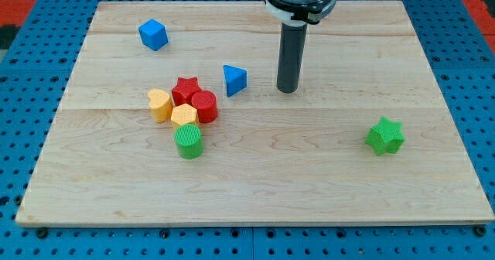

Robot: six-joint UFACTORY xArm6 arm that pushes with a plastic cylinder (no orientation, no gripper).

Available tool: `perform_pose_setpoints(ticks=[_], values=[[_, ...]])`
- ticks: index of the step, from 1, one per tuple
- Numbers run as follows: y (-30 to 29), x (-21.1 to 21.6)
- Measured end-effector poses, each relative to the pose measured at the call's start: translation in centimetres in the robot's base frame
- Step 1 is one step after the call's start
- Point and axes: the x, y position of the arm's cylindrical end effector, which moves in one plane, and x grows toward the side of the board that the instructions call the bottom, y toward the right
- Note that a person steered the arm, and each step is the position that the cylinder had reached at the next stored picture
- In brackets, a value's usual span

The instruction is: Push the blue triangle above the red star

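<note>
While planted on the pale wooden board point(325, 159), apart from every block:
Tip: my tip point(288, 90), a bare rod, grips nothing.
Blue triangular block point(234, 80): at its 9 o'clock.
Red star-shaped block point(185, 88): 8 o'clock of that triangle.

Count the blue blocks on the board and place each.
2. The blue cube sits near the view's top left; the blue triangle lies just left of my tip, apart. None seems hidden.

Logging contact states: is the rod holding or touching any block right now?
Nothing is held. My tip rests on the board, apart from the blue triangle at its left.
</note>
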Motion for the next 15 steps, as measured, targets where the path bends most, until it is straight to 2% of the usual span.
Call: perform_pose_setpoints(ticks=[1, 2, 3, 5, 6, 8, 10, 11, 12, 13, 14, 15], values=[[0.0, 0.1], [0.0, 3.4], [-2.5, 3.6], [-7.0, 2.3], [-4.1, -1.0], [-9.9, -2.7], [-7.6, -4.8], [-10.1, -6.6], [-10.2, -6.6], [-5.5, -4.0], [-9.5, 0.7], [-11.2, -0.8]])
